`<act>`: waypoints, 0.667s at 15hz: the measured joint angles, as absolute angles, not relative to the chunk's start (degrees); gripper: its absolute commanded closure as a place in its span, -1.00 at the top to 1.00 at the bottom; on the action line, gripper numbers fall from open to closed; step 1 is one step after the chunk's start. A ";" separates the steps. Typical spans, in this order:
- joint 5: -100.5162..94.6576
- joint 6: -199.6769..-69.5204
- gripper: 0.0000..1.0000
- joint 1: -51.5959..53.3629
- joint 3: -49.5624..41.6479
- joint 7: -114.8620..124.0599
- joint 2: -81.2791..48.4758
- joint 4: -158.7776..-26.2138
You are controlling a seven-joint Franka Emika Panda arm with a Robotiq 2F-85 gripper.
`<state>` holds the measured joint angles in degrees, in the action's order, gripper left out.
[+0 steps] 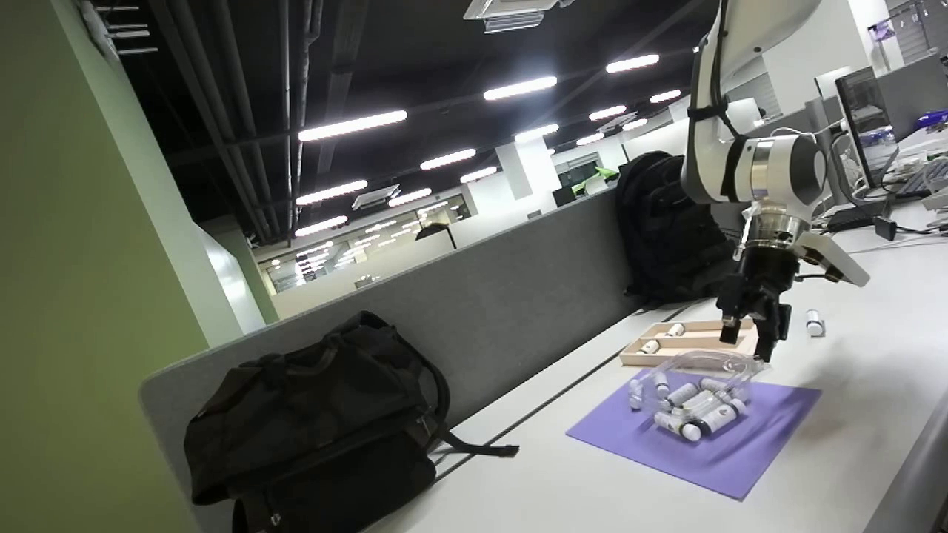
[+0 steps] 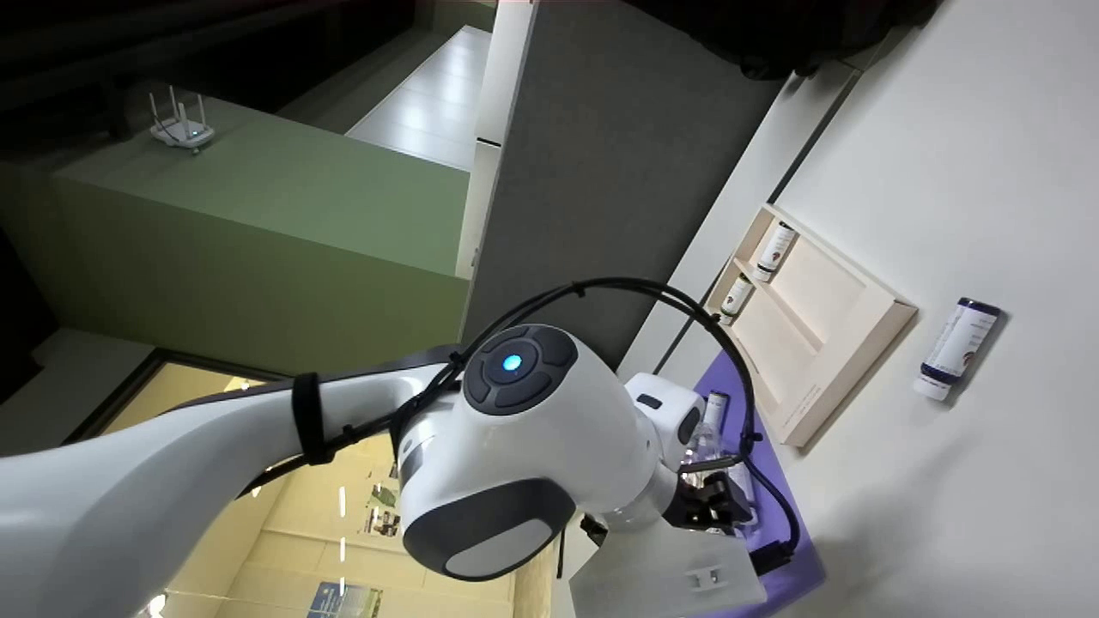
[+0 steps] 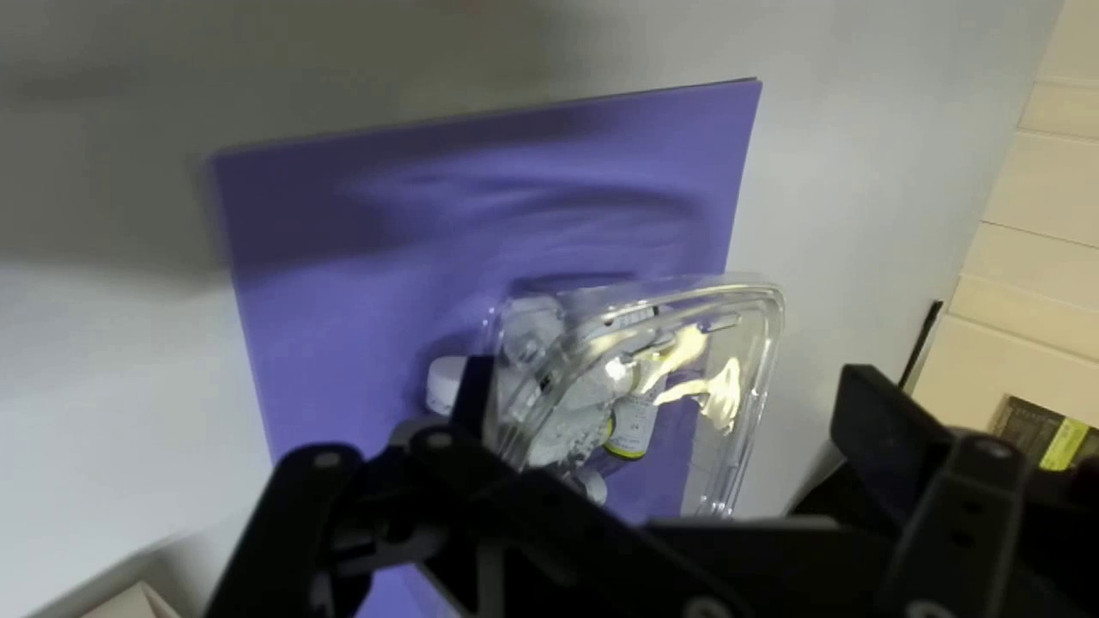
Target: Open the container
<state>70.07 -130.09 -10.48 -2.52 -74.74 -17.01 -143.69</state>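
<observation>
Above the purple mat point(image 3: 343, 240), arm point(image 1: 707, 166) bent downward, pincer point(image 1: 748, 348) spread wide near clear container point(image 3: 725, 390), seemingly holding nothing

In the wrist view a label point(image 3: 637, 422) on a yellow-banded bottle point(image 3: 628, 451) appears to read 24; in an exterior view the print on the tan box point(image 2: 846, 365) and on the lone bottle point(image 2: 959, 345) lying to its right is too small to read
</observation>
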 measured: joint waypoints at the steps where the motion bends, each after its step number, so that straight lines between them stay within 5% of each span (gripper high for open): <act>1: 70.75 -129.17 1.00 -10.48 -2.75 -74.99 -17.09 -143.51; 10: 75.10 -121.99 1.00 -10.51 -4.92 -76.73 -17.13 -141.76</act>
